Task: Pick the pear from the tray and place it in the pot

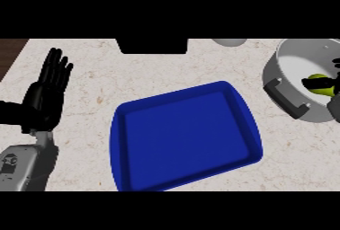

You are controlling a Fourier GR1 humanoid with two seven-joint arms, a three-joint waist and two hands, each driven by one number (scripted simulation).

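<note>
Now | right robot hand (312, 83) curled round pear (324, 91) over pot (292, 58) | left robot hand (46, 96) flat, fingers straight

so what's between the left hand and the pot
Only the blue tray, on the counter, in the head view. The right hand holds the pear at the pot.

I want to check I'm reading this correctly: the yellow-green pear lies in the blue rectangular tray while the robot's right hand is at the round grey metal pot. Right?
Not quite. In the head view the blue rectangular tray holds nothing; the yellow-green pear is inside the round grey metal pot, held by the right hand, which is indeed there.
</note>
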